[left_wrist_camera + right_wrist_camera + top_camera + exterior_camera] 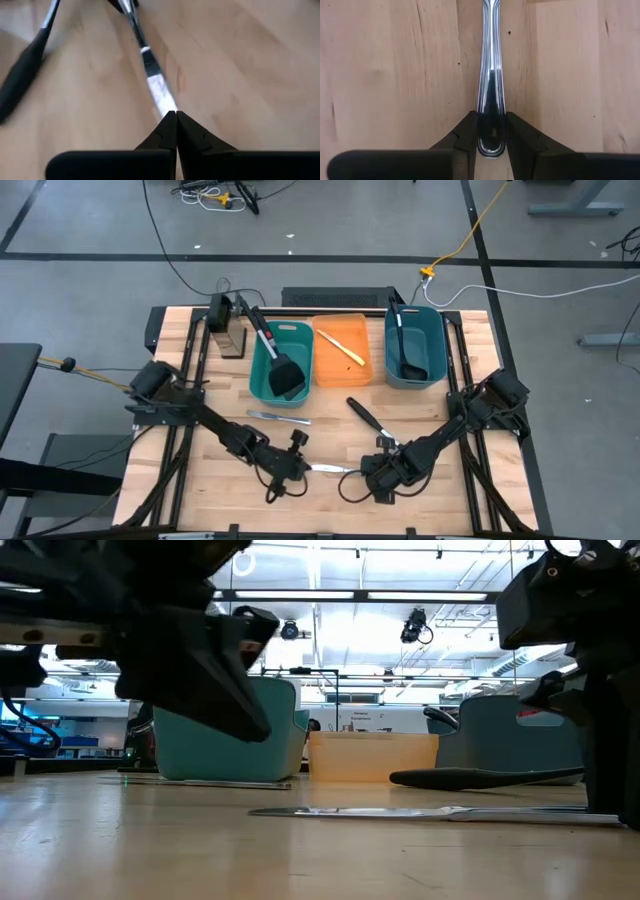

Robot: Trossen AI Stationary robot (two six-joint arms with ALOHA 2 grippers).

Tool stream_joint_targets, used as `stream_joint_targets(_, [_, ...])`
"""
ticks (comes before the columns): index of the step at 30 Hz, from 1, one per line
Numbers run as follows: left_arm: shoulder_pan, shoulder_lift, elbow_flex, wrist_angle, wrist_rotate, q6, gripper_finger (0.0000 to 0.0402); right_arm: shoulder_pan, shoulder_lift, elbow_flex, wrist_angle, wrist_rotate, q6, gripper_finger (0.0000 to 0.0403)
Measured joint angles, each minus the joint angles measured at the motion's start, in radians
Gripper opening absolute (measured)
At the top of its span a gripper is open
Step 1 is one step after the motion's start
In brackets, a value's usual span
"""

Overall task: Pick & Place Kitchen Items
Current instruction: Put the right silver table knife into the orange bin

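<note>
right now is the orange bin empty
No, the high view shows one slim utensil lying diagonally inside the orange bin.

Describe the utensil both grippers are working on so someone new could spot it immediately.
On the wooden table, look at the near edge in front of the orange bin. A silver knife lies flat between the left gripper and the right gripper, which is shut on its handle. Unlike the other silver knife, it touches the right gripper.
</note>
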Motion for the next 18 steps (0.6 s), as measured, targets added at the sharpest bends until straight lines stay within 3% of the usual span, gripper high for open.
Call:
stream_joint_targets(5, [-0.044,-0.083,-0.012,-0.044,-0.073,0.019,0.0007,0.001,0.002,0.032,-0.019,0.008,-0.031,0.0081])
stream_joint_targets(18, [-0.100,-0.385,-0.228,0.038,-0.152,-0.048,0.0005,0.001,-0.049,0.035,-0.021,0.050,-0.051,0.0081])
